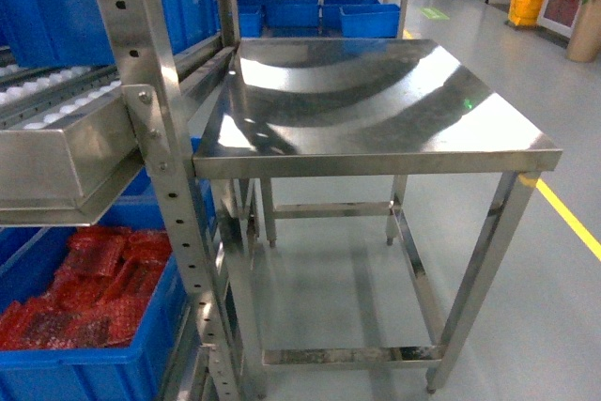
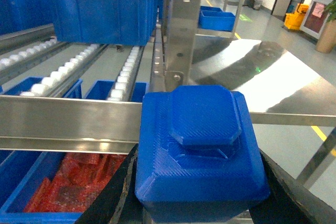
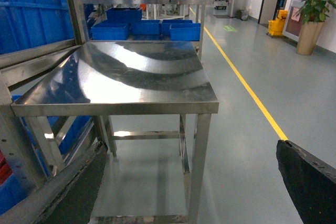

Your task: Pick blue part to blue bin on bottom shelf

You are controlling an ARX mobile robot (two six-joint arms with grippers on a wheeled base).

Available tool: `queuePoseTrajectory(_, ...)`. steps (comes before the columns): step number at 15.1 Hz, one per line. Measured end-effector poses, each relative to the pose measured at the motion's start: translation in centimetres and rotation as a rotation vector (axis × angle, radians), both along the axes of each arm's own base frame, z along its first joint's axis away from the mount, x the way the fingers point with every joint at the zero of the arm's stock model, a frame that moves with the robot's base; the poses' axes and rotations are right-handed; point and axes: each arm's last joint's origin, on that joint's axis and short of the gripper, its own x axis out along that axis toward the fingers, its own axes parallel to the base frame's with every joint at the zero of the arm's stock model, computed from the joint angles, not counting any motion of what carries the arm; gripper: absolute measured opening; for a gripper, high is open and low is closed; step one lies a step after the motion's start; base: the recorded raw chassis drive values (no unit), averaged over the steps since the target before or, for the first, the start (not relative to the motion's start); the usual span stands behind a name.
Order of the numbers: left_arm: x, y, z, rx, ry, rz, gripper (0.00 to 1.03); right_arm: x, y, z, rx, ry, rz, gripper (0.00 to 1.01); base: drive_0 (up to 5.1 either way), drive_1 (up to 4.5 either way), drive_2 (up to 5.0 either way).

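Note:
The blue part (image 2: 199,150), a blocky piece with an octagonal raised top, fills the lower middle of the left wrist view. My left gripper (image 2: 198,155) is shut on it, a black finger (image 2: 118,195) pressed on each side. It hangs in front of the rack's steel rail (image 2: 68,121). Below and to the left sits the blue bin (image 2: 21,169) on the bottom shelf, holding red wrapped packs; in the head view the blue bin (image 1: 84,377) is at the lower left. My right gripper (image 3: 190,145) is open over the floor, nothing between its fingers. Neither gripper shows in the head view.
A steel table (image 1: 376,110) stands to the right of the rack post (image 1: 160,138). A roller shelf (image 2: 79,66) carries large blue bins (image 2: 100,9) above the rail. A yellow floor line (image 3: 241,82) runs past the table, and more blue bins (image 3: 147,27) sit behind it.

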Motion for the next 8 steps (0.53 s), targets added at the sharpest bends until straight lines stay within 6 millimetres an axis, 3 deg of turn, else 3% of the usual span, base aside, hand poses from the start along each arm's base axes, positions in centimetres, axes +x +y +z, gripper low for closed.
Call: queuePoseTrajectory(8, 0.0, 0.0, 0.0, 0.0, 0.0, 0.0, 0.44, 0.0, 0.0, -0.04, 0.0, 0.004, 0.0, 0.98, -4.6, 3.96, 0.9)
